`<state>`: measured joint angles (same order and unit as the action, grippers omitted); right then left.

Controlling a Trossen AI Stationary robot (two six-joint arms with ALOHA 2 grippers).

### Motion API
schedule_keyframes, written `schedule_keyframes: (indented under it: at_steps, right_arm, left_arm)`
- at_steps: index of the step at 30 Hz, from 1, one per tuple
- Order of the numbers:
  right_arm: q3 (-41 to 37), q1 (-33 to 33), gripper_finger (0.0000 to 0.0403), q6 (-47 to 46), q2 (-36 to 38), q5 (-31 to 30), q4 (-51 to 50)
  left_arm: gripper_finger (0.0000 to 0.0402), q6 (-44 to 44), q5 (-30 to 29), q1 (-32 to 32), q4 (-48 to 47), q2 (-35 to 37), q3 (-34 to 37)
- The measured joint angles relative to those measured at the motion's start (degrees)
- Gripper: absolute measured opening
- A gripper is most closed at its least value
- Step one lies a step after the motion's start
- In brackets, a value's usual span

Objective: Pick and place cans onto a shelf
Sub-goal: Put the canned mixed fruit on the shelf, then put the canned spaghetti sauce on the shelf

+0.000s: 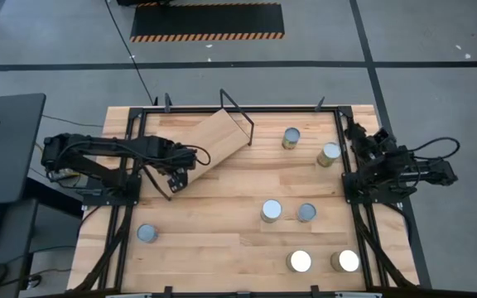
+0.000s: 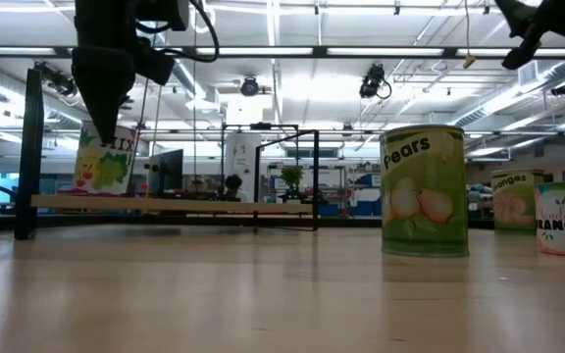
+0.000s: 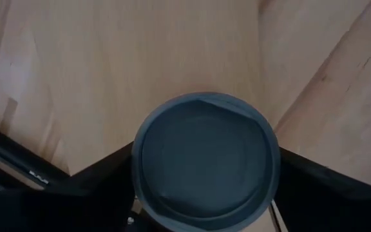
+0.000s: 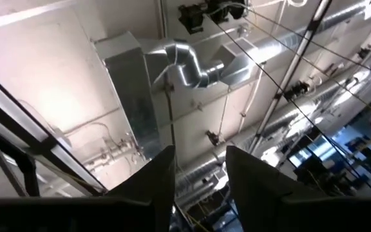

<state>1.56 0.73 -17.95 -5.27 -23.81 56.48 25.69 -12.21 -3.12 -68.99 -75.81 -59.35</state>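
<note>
the left gripper (image 1: 175,177) hangs over the near-left end of the shelf (image 1: 214,142), its fingers (image 3: 102,174) spread either side of a mixed-fruit can (image 3: 205,158) standing on the board; whether they press it i cannot tell; open tabletop (image 1: 214,240) lies nearer; seven more cans sit right and near, the pears can (image 2: 423,190) closest; the right gripper (image 4: 199,187) points at the ceiling, fingers slightly parted, empty.

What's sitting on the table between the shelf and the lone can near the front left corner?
Nothing: in the high view the stretch from the shelf to that lone can is bare wooden table, with the left gripper hanging over the shelf's near end.
</note>
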Motion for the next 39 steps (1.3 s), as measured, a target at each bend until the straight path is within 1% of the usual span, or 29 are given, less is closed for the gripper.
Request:
schedule_keyframes:
  at_steps: [5,6,10,14,16,18,21,22,24,26,28,31,33,35,39]
  right_arm:
    - [3.81,0.0,0.0154,-1.45,-7.46,-2.53,-3.71]
    - [4.95,0.0,0.0157,-0.93,-9.46,-3.99,-4.31]
    - [10.88,0.0,0.0164,2.66,-17.65,-13.56,-8.44]
    - [19.41,0.0,0.0163,6.01,-25.81,-19.04,-17.24]
    - [24.74,-0.3,0.0163,5.94,-29.2,-23.42,-24.58]
    - [30.43,-1.12,0.0163,5.78,-32.27,-27.11,-35.27]
    - [39.27,-3.91,0.0167,1.12,-36.2,-28.07,-56.56]
    - [42.17,-5.31,0.017,-1.54,-37.59,-26.96,-64.07]
    - [47.12,-8.25,0.0182,-5.72,-40.37,-22.37,-76.65]
    - [50.66,-11.36,0.02,-6.88,-43.29,-16.18,-84.94]
    - [51.92,-14.21,0.0221,-4.8,-45.95,-9.31,-89.81]
    - [51.96,-18.76,0.0256,2.04,-49.14,3.77,-96.93]
    - [51.93,-21.89,0.028,3.92,-51.17,10.58,-103.0]
    - [51.91,-24.64,0.0304,5.46,-52.89,14.19,-105.38]
    - [51.93,-28.77,0.0351,14.45,-56.37,16.69,-102.43]
  left_arm:
    - [0.0342,0.0,-0.01,-0.04,-0.97,0.0,0.0]
    - [0.0348,0.01,0.02,-0.03,-1.08,0.0,0.0]
    - [0.0354,0.02,-0.11,-0.04,-1.08,0.13,0.0]
    - [0.0354,0.62,0.51,-0.04,-1.79,0.28,-0.18]
    - [0.0354,0.61,1.73,-0.03,-3.67,0.28,-1.36]
    - [0.0355,0.63,1.97,-0.02,-4.38,0.28,-2.97]
    - [0.0355,0.61,1.97,-0.04,-5.26,0.28,-6.73]
    - [0.0355,0.61,1.99,-0.04,-5.52,0.28,-8.17]
    - [0.0355,0.57,1.99,-0.04,-5.9,0.28,-11.35]
    - [0.0355,-0.1,1.98,-0.03,-5.71,0.28,-14.63]
    - [0.0355,-1.7,1.48,-0.04,-5.49,0.28,-17.67]
    - [0.0355,-3.67,-2.0,-0.02,-4.43,0.28,-21.61]
    - [0.0355,-4.22,-4.68,-0.02,-4.46,0.28,-23.74]
    - [0.0355,-4.27,-6.68,-0.02,-4.48,0.28,-25.38]
    - [0.0355,-4.26,-9.84,-0.02,-2.86,0.28,-26.95]
